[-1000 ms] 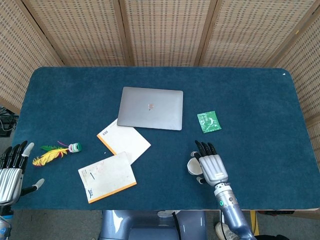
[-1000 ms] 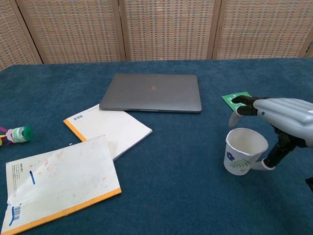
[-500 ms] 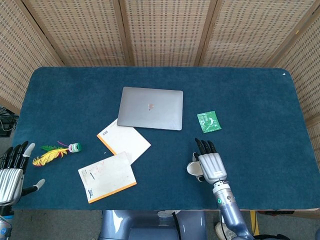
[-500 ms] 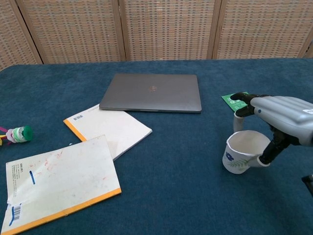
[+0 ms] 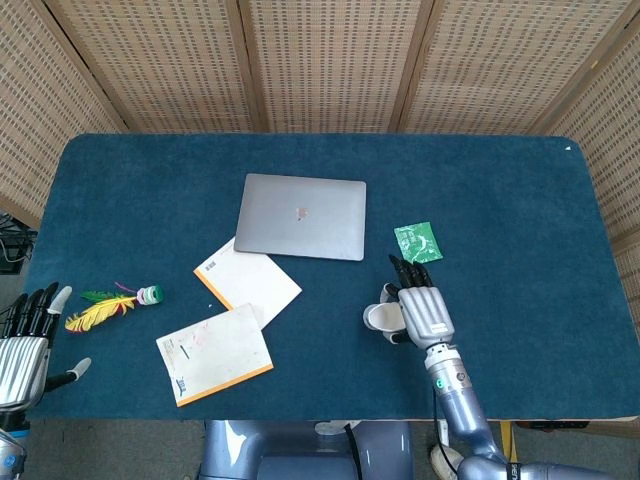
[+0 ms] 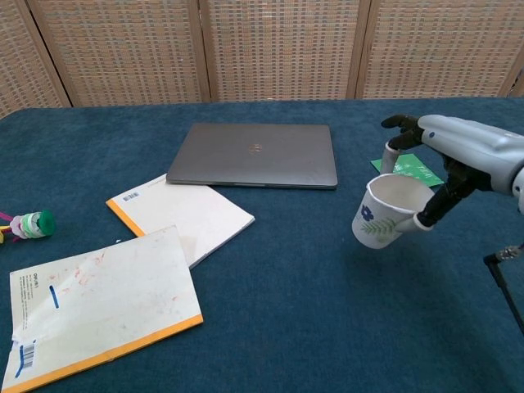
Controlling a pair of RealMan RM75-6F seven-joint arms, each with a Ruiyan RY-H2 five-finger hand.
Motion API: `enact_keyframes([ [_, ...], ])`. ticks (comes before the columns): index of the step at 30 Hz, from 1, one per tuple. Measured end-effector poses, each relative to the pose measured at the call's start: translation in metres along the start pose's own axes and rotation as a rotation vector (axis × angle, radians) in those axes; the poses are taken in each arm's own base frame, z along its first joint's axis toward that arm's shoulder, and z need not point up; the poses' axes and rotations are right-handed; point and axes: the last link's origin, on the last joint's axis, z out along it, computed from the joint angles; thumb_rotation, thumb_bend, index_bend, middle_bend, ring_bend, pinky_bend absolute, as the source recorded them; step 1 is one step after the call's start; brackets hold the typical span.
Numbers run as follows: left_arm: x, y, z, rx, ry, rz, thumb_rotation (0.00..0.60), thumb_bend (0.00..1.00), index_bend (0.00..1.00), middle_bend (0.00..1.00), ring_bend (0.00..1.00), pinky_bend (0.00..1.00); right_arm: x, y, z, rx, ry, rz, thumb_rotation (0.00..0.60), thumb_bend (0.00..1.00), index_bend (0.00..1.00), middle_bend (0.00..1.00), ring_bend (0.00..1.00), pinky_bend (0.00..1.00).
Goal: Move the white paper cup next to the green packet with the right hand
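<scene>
While right hand (image 6: 446, 168) grips white paper cup (image 6: 383, 212) at rim, cup is off table, tilted, near green packet (image 6: 410, 168).
- Risk 1: hold looks thin, only rim pinched; cup can slip or crush if squeeze changes.
- Risk 2: tilted cup may fall over when put down.
- Risk 3: fingers over packet, can push packet away.
- Left hand (image 5: 25, 345) at table edge, spread, holds nothing, no danger there.
</scene>
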Motion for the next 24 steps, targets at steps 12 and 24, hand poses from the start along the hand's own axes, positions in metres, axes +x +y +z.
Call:
enact_keyframes([
  [12, -0.001, 0.0, 0.001, 0.009, 0.023, 0.015, 0.6, 0.1, 0.0, 0.0, 0.0, 0.0, -0.01, 0.008, 0.029, -0.087, -0.101, 0.353, 0.6, 0.24, 0.51, 0.02, 0.0, 0.0],
  [24, -0.001, 0.0, 0.001, 0.007, 0.023, 0.012, 0.6, 0.1, 0.0, 0.0, 0.0, 0.0, -0.033, 0.012, 0.045, -0.08, -0.08, 0.449, 0.6, 0.24, 0.52, 0.01, 0.0, 0.0],
])
